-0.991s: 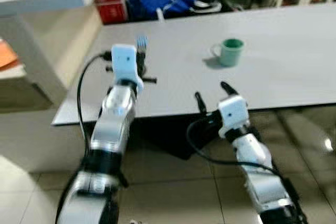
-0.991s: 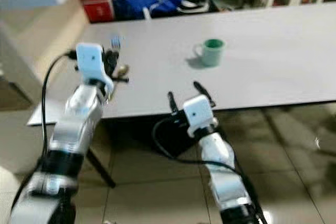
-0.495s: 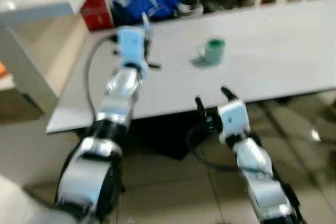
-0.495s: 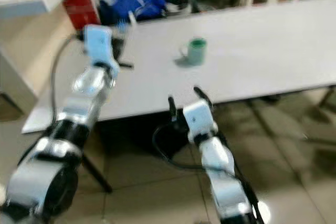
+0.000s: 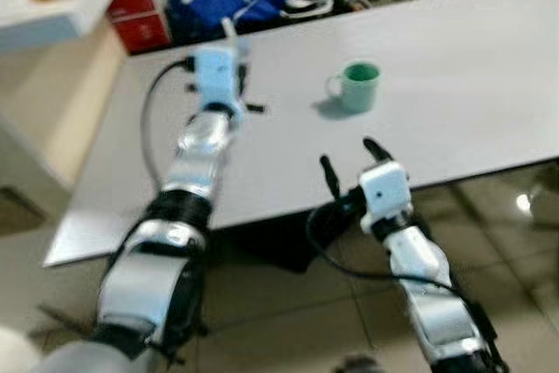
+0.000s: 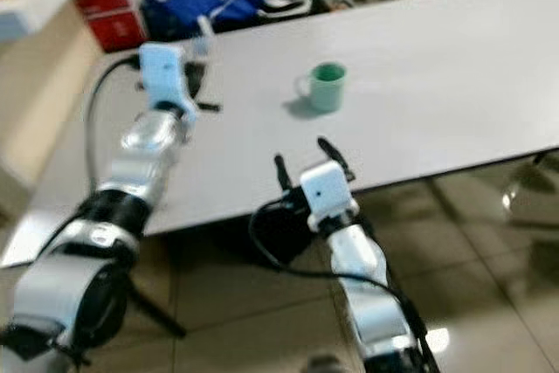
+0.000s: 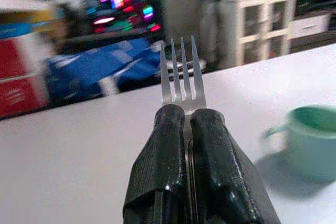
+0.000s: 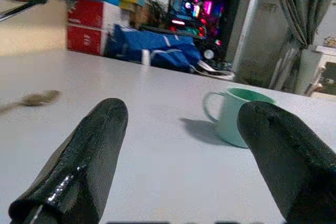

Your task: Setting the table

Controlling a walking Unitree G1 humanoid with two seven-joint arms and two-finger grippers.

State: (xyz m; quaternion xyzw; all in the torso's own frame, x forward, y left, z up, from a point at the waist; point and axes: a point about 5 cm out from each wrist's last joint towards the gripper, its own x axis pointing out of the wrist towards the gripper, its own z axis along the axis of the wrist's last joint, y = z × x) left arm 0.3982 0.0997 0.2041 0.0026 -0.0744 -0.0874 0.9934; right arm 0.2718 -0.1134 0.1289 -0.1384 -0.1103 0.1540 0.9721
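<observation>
A silver fork (image 7: 181, 72) sticks out, tines forward, from my left gripper (image 7: 185, 114), which is shut on its handle. That gripper (image 5: 234, 41) hovers over the grey table (image 5: 454, 58) near its far left part. To its right a green mug (image 5: 358, 86) stands upright on the table. My right gripper (image 5: 351, 162) is open at the table's front edge, short of the mug (image 8: 239, 116), with nothing between its fingers (image 8: 97, 145). A spoon-like utensil (image 8: 34, 98) lies on the table to the left.
A blue bag (image 5: 227, 2) and red boxes (image 5: 135, 19) sit at about table height beyond the table's far edge. A white counter (image 5: 52, 6) stands at the left. Glossy tiled floor (image 5: 288, 303) lies below the table's front edge.
The camera has shifted. My left arm has stretched farther out over the table with the fork still in it. The right gripper has stayed open at the front edge.
</observation>
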